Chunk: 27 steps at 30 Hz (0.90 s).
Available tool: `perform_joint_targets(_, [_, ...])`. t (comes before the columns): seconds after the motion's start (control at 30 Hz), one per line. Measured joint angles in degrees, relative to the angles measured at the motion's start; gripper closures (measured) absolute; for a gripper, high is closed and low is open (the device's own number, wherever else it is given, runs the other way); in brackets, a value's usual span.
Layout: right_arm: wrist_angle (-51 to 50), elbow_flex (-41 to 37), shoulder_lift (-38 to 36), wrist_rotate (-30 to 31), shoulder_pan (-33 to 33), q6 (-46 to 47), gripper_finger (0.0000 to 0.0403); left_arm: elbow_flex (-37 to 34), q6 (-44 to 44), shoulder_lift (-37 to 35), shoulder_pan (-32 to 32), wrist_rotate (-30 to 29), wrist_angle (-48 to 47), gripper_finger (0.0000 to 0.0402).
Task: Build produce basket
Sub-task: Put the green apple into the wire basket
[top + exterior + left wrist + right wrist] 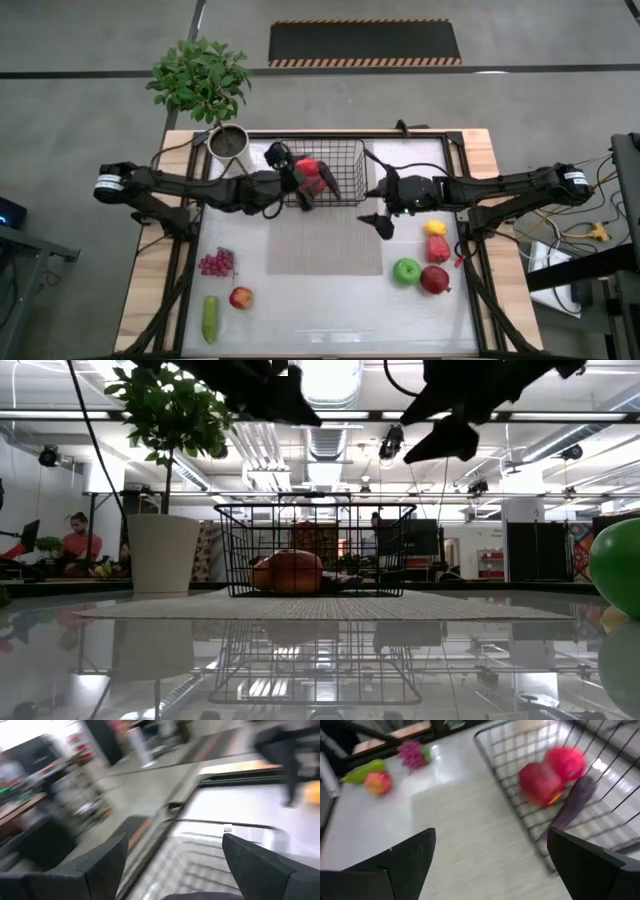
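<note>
Basket (345,160) at 12 o'clock on worktop (330,310), red produce (312,176) inside. Left gripper (318,190) above basket, jaws spread, empty. Right gripper (379,212) at basket's 4 o'clock corner, jaws spread, empty

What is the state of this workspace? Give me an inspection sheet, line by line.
Surface: glossy white table with a grey mat in front of the basket.
Job's things: black wire basket holds red produce and a dark eggplant. Outside it: grapes, cucumber, red apple, green apple, yellow pepper, two more red pieces.
Clutter: white plant pot with a leafy plant.
Grippers: left gripper over the basket, open and empty; right gripper beside the basket, open and empty.
Cables: wires off the table's right edge.
Surroundings: a seated person far behind the table.
</note>
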Motion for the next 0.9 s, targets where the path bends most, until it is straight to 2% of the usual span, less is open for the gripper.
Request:
perform_joint_targets(0.1, [-5.44, 2.38, 0.04, 0.00, 3.29, 5.35, 0.0038, -0.08, 1.21, -1.00, -0.60, 9.17, 0.01, 0.0097])
perform_joint_targets(0.2, [-10.72, 5.21, 0.04, 0.48, 7.30, 12.03, 0.0038, -0.04, 2.36, -1.39, -1.15, 14.01, 0.16, 0.0097])
perform_joint_targets(0.37, [-22.50, 10.03, 1.09, 2.86, 13.09, 25.50, 0.0038, 0.04, 3.30, -1.43, -1.44, 14.40, 1.89, 0.0097])
perform_joint_targets(0.5, [-32.57, 14.01, 4.89, 3.61, 16.85, 33.57, 0.0038, -0.02, 3.34, -1.44, -1.39, 14.38, 2.31, 0.0097])
perform_joint_targets(0.77, [-61.12, 22.74, 17.00, 1.11, 22.21, 34.86, 0.0038, -0.11, 3.34, -1.43, -1.39, 14.40, 3.02, 0.0097])
perform_joint_targets(0.9, [-63.38, 23.33, 20.83, -5.26, 22.39, 35.75, 0.0038, -0.11, 3.31, -1.39, -1.39, 14.40, 2.98, 0.0097])
